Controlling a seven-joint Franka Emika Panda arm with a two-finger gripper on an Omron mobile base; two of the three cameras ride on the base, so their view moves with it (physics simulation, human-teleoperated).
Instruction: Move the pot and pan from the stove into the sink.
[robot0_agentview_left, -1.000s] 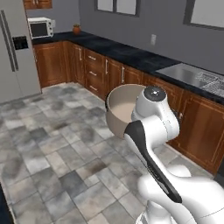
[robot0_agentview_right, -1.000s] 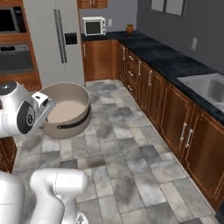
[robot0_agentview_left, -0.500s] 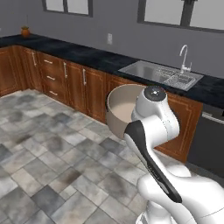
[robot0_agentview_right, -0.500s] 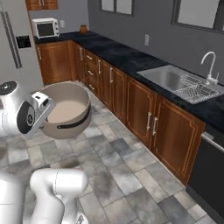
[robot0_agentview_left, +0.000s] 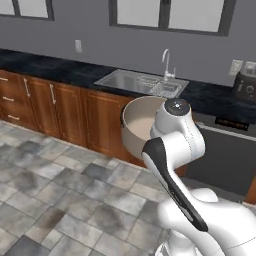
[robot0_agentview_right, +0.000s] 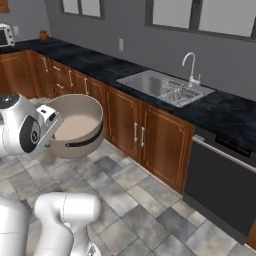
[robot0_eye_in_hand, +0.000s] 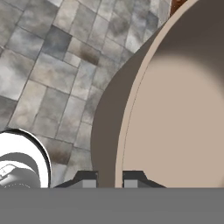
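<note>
The tool (robot0_eye_in_hand: 109, 178) is clamped narrow on the rim of the pot (robot0_agentview_right: 75, 131), one finger inside the wall and one outside, as the hand view shows. The pot hangs in the air over the tiled floor (robot0_agentview_right: 130, 200), in front of the wooden cabinets (robot0_agentview_right: 150, 140), and is tilted so that its pale interior faces partly sideways. The dark curved handle (robot0_agentview_right: 82, 143) lies on the lower outer wall in the right base view. The sink (robot0_agentview_right: 162, 86) sits in the dark table (robot0_agentview_right: 90, 62) beyond the cabinets, with the curved faucet (robot0_agentview_right: 190, 67) at its back edge and the wire rack (robot0_agentview_right: 181, 94) in its right half.

Judgement: the pot is in transport toward the sink and not yet over it.

Risks from here:
- A rim grip on a deep, heavy pot gives little leverage; the pot may rotate or slip between the fingers.
- A low approach may strike the front edge of the table.
- A careless descent may hit the faucet or land on the rack.
</note>
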